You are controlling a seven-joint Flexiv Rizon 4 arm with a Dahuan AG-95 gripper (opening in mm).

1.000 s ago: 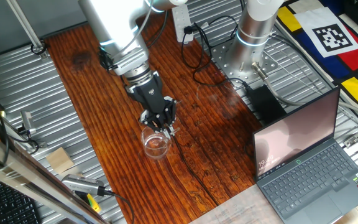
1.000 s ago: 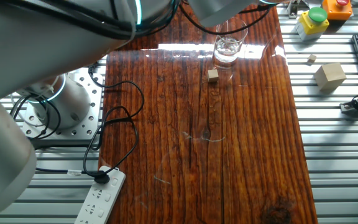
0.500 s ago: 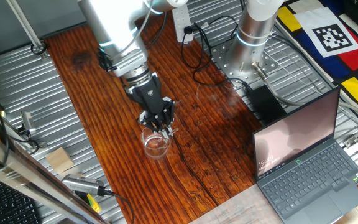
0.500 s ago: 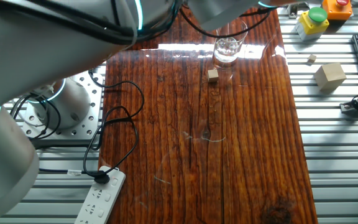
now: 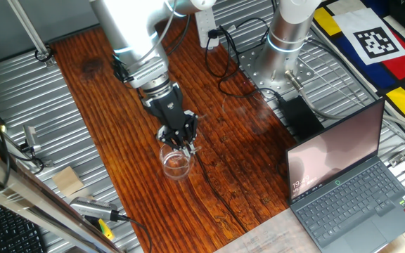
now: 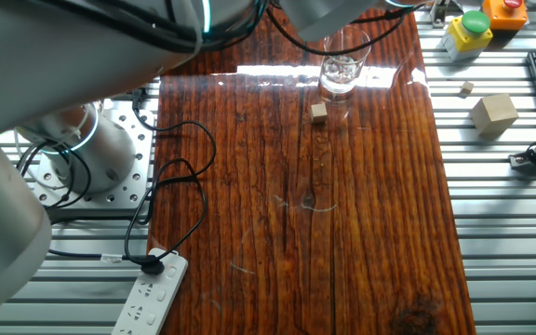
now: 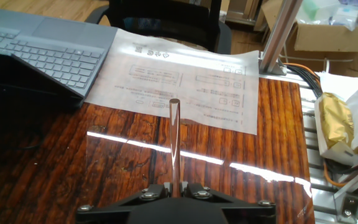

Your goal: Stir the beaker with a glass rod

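Observation:
The beaker (image 5: 176,163) is a small clear glass standing on the wooden table, also seen in the other fixed view (image 6: 342,70) with clear liquid in it. My gripper (image 5: 181,144) hangs just above the beaker's far rim, pointing down. In the hand view the gripper (image 7: 175,185) is shut on the glass rod (image 7: 175,140), a thin clear stick running straight out from between the jaws. A small tan cube (image 6: 318,113) lies on the table beside the beaker; I cannot tell if it joins the rod.
An open laptop (image 5: 343,184) sits at the table's right end on a printed sheet (image 7: 185,78). The larger tan block (image 6: 493,113) lies on the metal side rails. A black cable (image 5: 220,200) runs across the wood near the arm base. A power strip (image 6: 152,296) lies beside the arm base.

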